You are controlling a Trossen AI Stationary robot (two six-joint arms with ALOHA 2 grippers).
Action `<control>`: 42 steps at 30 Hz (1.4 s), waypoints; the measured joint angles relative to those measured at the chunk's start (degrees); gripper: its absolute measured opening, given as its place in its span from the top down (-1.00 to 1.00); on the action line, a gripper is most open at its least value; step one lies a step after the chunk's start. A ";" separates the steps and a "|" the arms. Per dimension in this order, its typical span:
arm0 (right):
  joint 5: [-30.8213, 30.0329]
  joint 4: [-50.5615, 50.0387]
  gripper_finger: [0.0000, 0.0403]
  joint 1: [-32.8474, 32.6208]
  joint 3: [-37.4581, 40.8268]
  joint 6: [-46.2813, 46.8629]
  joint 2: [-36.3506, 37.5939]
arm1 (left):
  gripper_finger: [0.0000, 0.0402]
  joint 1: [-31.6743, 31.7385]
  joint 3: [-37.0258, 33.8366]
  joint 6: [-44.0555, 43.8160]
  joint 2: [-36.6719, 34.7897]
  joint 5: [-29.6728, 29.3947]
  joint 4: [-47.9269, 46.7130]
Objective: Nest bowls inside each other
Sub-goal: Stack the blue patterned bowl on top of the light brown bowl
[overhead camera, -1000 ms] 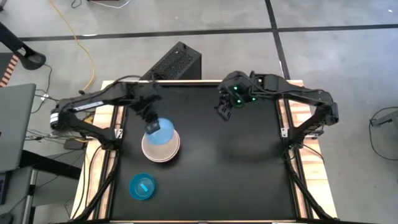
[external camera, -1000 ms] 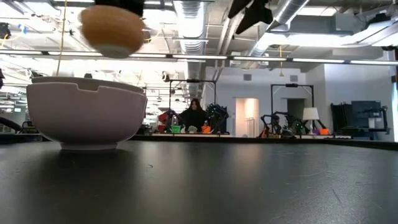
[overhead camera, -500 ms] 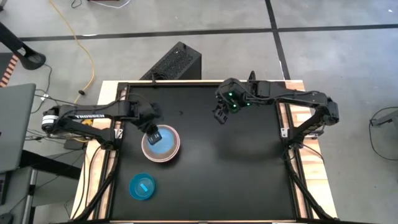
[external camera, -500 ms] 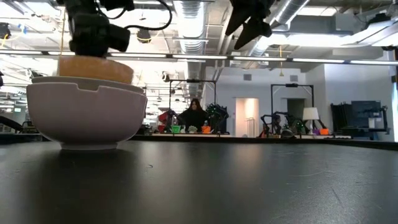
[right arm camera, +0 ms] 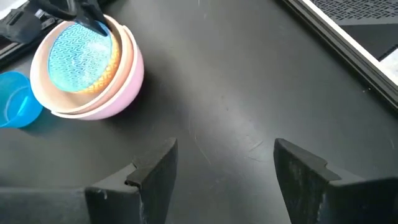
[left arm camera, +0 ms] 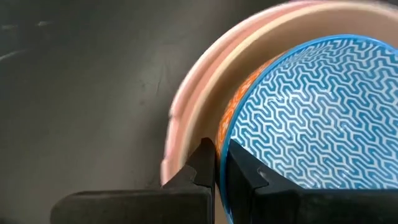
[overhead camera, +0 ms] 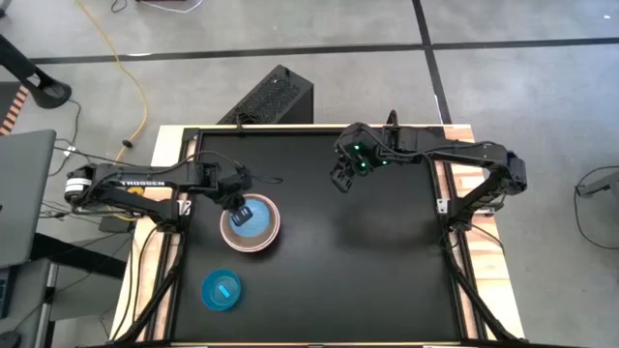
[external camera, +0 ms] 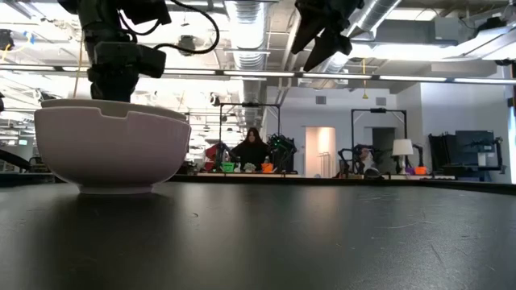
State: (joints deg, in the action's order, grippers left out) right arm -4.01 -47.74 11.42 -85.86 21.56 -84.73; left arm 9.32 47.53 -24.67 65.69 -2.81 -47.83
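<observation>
A stack of bowls (overhead camera: 250, 225) stands on the black table at the left: a pink outer bowl (right arm camera: 121, 84) with a pale beige bowl (right arm camera: 46, 74) inside it. A bowl with a blue pattern inside and an orange outside (right arm camera: 81, 53) lies in the beige one. My left gripper (overhead camera: 239, 207) is shut on this bowl's rim over the stack's far left part. A small cyan-teal bowl (overhead camera: 221, 290) stands alone near the front left. My right gripper (overhead camera: 343, 179) hangs open above the table's far middle, with nothing between its fingers. My left gripper pinches the blue-patterned bowl's rim (left arm camera: 222, 140), with one finger (left arm camera: 245, 174) inside the bowl and the other (left arm camera: 200, 167) outside, against the orange wall. The fingers come steeply from above. The bowl sits down inside the beige bowl (left arm camera: 205, 99), slightly tilted.
A bare black tabletop (overhead camera: 358, 261) spreads to the right of the stack and toward the near edge. A dark box (overhead camera: 274, 97) stands beyond the table's far edge. In the low view a person (external camera: 252, 149) shows far off in the room.
My left gripper has come down with the blue-patterned bowl, still shut on its rim. The bowl hung clear above the stack a second ago and now lies inside the beige bowl, below the outer rim in the low view. My right gripper has sunk a little, still open.
</observation>
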 joint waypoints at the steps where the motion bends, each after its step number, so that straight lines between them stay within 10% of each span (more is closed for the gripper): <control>1: 0.00 0.03 -0.28 0.00 0.00 -0.02 0.00 | 1.00 0.00 -0.02 0.00 0.00 -0.23 -0.39; 29: -0.02 0.12 -0.28 0.00 -0.02 -0.07 0.00 | 0.98 -1.28 -1.75 -1.53 0.00 -2.38 0.60; 42: 1.22 0.11 -0.28 -0.02 -0.07 0.00 0.00 | 0.48 -1.27 -1.79 -1.37 0.00 0.90 0.87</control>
State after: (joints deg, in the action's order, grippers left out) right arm -2.79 -47.62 11.40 -85.93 21.55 -84.73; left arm 8.05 45.74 -26.03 65.69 -1.92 -46.96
